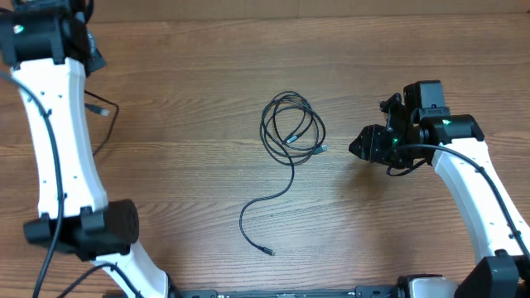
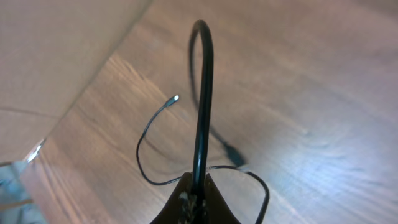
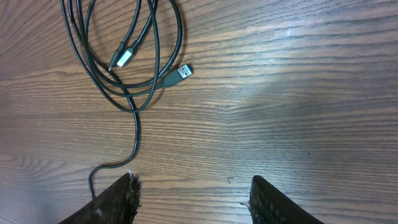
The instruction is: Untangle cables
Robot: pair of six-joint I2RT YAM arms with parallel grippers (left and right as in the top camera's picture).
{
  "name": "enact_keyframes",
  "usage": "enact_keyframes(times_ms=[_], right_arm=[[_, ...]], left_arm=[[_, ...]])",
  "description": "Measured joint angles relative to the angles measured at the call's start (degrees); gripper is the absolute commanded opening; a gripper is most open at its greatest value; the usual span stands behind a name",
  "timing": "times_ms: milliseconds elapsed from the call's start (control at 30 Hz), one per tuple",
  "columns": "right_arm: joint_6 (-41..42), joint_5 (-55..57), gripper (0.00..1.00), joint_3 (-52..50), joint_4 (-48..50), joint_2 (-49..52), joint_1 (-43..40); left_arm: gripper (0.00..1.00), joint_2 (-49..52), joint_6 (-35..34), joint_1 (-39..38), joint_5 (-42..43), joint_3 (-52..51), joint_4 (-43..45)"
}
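Black cords, main bundle: loose coil (image 1: 292, 128) mid-table, several loops stacked on each other, nothing holding it.
Tail: one strand (image 1: 248, 217) leaves the coil's near side and runs toward the front edge, ending in a small plug (image 1: 267, 251).
Ends in the coil: flat USB plug (image 3: 180, 73) at the coil's rim, pale-tipped plug (image 3: 124, 58) inside the loops.
Far-left cords: arched cable (image 2: 202, 93) rises from the left gripper. A thin cord (image 2: 146, 134) with a bright tip lies on the wood below it. Both are well apart from the coil. Can't tell if these two are one cable.
Left gripper (image 2: 198, 185): fingers together, clamped on the arched cable.
Right gripper (image 3: 196, 200): fingers apart, nothing between them, raised well over the table (image 1: 397, 66) just beside the coil on the USB-plug side. Both fingers are well away from the tail strand.
Stage (my read): coil not opened up yet; right side is waiting over bare wood.
Risk 1: grabbing a mid-loop pinches several strands at once, so the whole bundle drags instead of separating.
Risk 2: pulling the tail while the plug ends sit inside the loops can cinch a knot.
Risk 3: a thin cord can slip from the closing fingers, or the fingertips scrape the wood.
Risk 4: if the left arm (image 1: 50, 108) pulls away, its cable may snag on the thin cord under it.
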Motion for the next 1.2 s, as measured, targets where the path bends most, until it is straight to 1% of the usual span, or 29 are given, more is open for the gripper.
enact_keyframes(times_ms=[167,367,400,500,567,700,733,900,1033,1133,1200], right_arm=[[0.0,0.0,0.55,0.0,-0.4,0.0,0.0],[0.0,0.0,0.55,0.0,-0.5,0.0,0.0],[0.0,0.0,0.55,0.0,-0.4,0.0,0.0],[0.0,0.0,0.55,0.0,-0.5,0.0,0.0],[0.0,0.0,0.55,0.0,-0.5,0.0,0.0],[0.0,0.0,0.55,0.0,-0.5,0.0,0.0],[0.0,0.0,0.56,0.0,-0.7,0.0,0.0],[0.0,0.0,0.56,0.0,-0.7,0.0,0.0],[0.0,0.0,0.56,0.0,-0.9,0.0,0.0],[0.0,0.0,0.56,0.0,-1.2,0.0,0.0],[0.0,0.0,0.56,0.0,-1.4,0.0,0.0]], left_arm=[[0.04,3.7,-0.3,1.3,-0.1,0.0,-2.7],[0.05,4.4,-2.1,4.3,-0.1,0.0,-4.5],[0.11,4.4,-2.5,4.7,-0.1,0.0,-4.8],[0.4,4.4,-4.0,6.6,-0.1,0.0,-6.6],[0.57,4.4,-4.4,7.6,0.2,0.0,-7.1],[0.62,4.4,-5.6,9.2,2.1,0.0,-7.2],[0.64,4.4,-5.7,9.5,3.3,0.0,-7.2],[0.66,4.4,-5.3,9.5,11.5,0.0,-6.4],[0.68,4.4,-1.8,8.7,21.0,0.0,-3.8],[0.69,4.4,3.3,6.4,29.2,0.0,-1.3],[0.71,4.4,5.9,4.6,33.3,0.0,-0.2]])
